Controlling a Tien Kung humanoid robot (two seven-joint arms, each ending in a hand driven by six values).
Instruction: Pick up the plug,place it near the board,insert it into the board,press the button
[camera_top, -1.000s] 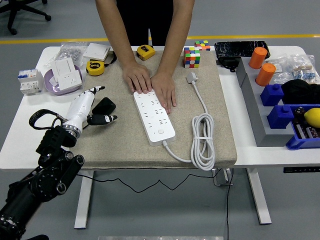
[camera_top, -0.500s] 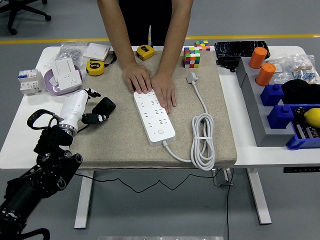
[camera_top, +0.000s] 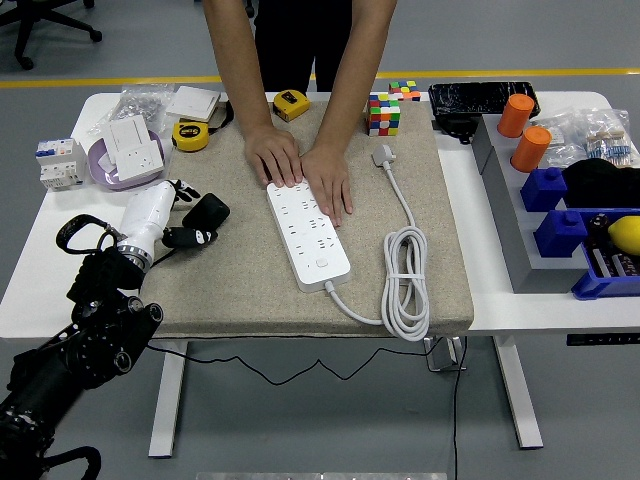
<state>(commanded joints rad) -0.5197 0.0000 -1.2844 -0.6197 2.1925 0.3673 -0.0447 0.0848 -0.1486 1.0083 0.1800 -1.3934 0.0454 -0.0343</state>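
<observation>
A black plug (camera_top: 207, 209) lies on the beige mat (camera_top: 240, 280), left of the white power strip (camera_top: 308, 232). My left hand (camera_top: 185, 212), white with black fingers, sits just left of the plug. Its upper fingers (camera_top: 183, 186) and thumb (camera_top: 192, 238) reach along either side of the plug's near end without closing on it. A person at the far side presses both hands (camera_top: 300, 165) flat on the strip's far end. The strip's button (camera_top: 321, 265) is near its front end. Its white cable (camera_top: 405, 285) is coiled to the right.
A Rubik's cube (camera_top: 384, 113), two yellow tape measures (camera_top: 190, 135), a purple bowl with a white socket (camera_top: 125, 150) and a breaker (camera_top: 58, 162) stand at the back. On the right are orange cylinders (camera_top: 525, 130), blue blocks (camera_top: 560, 210) and a grey tray (camera_top: 510, 225).
My left hand has drawn back to the left and toward me, with its fingers less spread. The plug, the strip and the person's hands stay where they were.
</observation>
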